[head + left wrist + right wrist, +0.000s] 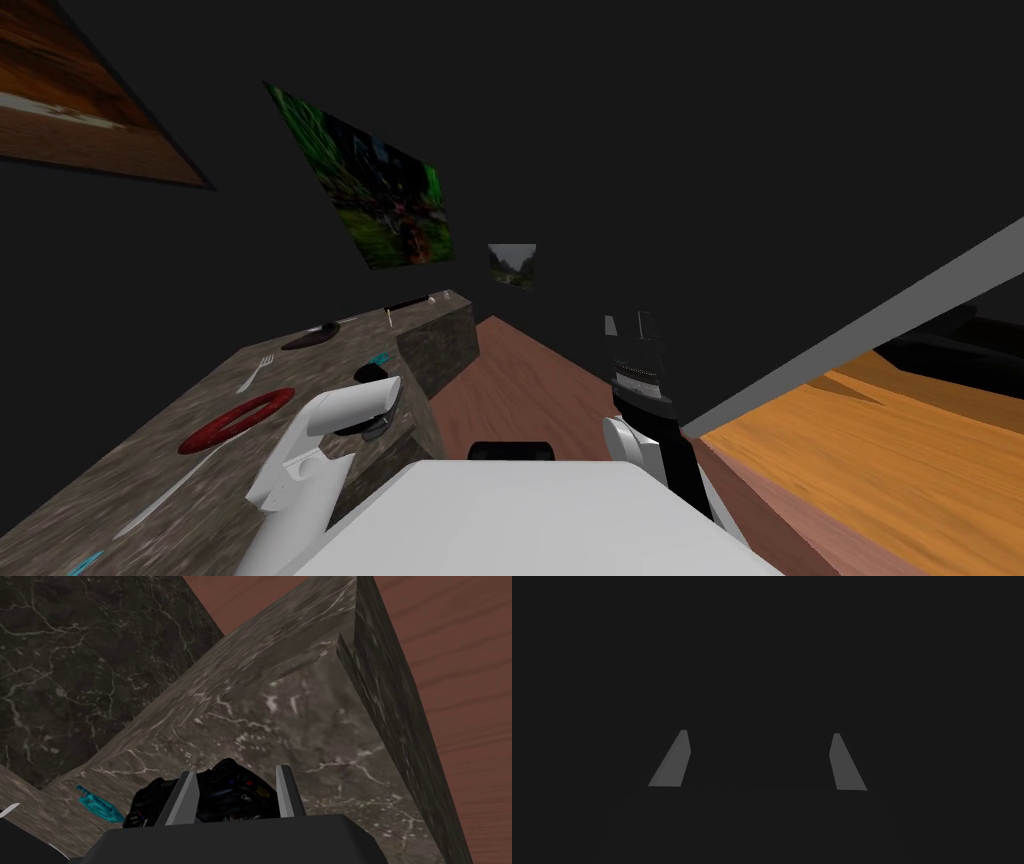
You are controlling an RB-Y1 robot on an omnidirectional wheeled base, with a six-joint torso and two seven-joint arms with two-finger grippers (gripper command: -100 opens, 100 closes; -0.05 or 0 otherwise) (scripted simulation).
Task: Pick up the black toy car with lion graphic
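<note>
While L claw (235, 771) clamps toy car (227, 792), counter (320, 741) edge near

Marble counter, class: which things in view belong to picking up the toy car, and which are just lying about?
Belongs to the job: black toy car; left gripper, shut on it.
Just lying about on the marble counter: red ring, fork, teal piece, dark oblong thing.

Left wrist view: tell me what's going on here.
The left gripper has its two fingers closed on the sides of the black toy car, low over the marbled counter, with a small teal item beside the car. Whether the car is off the counter is unclear. The right gripper hangs open, holding nothing.
</note>
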